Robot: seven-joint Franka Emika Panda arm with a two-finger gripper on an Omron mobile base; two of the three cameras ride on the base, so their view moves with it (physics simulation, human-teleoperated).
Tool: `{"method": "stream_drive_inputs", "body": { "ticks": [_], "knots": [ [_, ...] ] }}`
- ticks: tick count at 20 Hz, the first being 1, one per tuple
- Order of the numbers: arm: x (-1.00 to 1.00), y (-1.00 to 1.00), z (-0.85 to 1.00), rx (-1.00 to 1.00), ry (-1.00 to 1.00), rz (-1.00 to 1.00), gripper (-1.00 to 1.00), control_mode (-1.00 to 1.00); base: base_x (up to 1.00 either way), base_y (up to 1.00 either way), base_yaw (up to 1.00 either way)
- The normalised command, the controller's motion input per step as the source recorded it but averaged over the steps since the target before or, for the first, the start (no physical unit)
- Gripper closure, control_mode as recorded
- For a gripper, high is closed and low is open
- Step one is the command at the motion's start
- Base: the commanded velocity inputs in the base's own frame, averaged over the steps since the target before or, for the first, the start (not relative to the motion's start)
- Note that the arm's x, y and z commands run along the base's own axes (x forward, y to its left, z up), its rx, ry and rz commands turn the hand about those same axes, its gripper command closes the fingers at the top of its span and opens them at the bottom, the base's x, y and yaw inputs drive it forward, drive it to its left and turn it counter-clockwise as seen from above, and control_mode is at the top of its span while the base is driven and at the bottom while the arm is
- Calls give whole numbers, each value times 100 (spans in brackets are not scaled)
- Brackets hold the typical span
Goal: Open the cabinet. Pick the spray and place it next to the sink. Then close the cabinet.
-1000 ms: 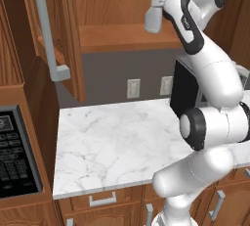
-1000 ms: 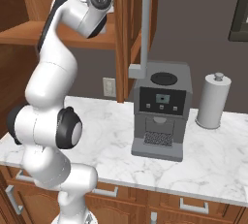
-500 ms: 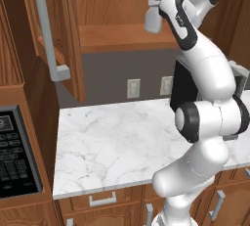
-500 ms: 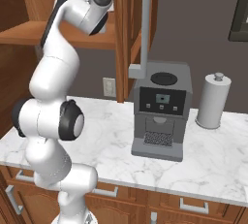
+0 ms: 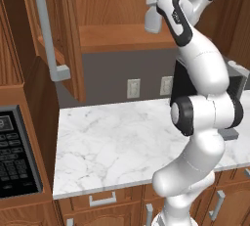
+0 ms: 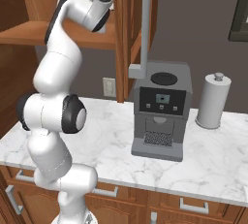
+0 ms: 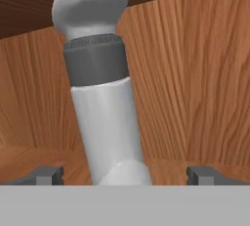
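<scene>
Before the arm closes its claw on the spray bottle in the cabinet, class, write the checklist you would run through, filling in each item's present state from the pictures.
1. Cabinet door swung open, shelf reachable: ok.
2. Spray standing upright on the cabinet shelf: ok.
3. Claw open, one fingertip on each side of the bottle: ok.
4. Bottle centred between the fingertips: ok, it sits roughly midway in the hand view.
5. Claw far enough forward for the pads to meet the bottle's body: cannot tell.
6. Counter below free of things in the way for the carry: ok on the marble stretch seen; the sink's place cannot be told.
</scene>
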Motion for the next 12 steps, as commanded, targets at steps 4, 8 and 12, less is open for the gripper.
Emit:
{"method": "stream_drive_inputs", "body": {
  "ticks": [4,8,12],
  "knots": [
    [19,0,0,0,1,1,-100,-100,0,0,0],
    [17,0,0,0,0,1,-100,-100,0,0,0],
    [13,0,-4,0,0,1,-100,-100,0,0,0]
  ]
}}
